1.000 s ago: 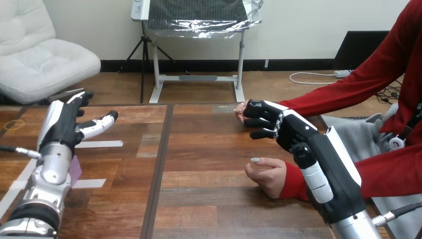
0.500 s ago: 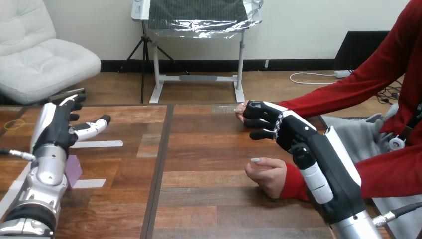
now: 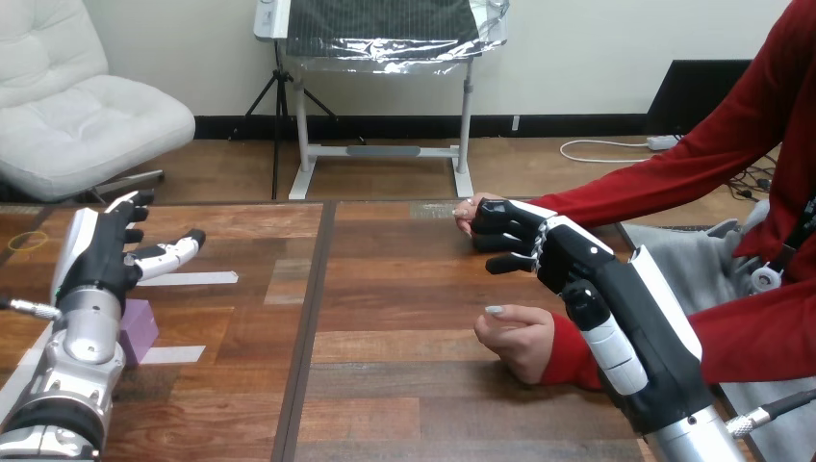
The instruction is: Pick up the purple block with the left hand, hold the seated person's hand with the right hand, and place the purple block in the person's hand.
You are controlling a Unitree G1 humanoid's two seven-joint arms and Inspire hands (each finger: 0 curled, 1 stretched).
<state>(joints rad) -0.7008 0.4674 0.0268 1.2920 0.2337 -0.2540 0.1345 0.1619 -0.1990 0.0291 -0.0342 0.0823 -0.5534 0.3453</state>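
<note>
Tabletop [image 3: 404, 385] carries the purple block [image 3: 140, 325] at its left edge, with the left robot hand [image 3: 96, 260] spread wide near it for grasping, while the person's hand holds the right robot hand's fingers.

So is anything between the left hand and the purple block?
Nothing visible. The block sits on the table right beside the wrist of the left hand, partly hidden by that arm; the hand is open, held just past the block.

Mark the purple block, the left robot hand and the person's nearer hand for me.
purple block [image 3: 140, 325]: head view, its visible face beside the forearm.
left robot hand [image 3: 96, 258]: head view, back of the hand.
person's nearer hand [image 3: 520, 339]: head view, middle of the fist.
</note>
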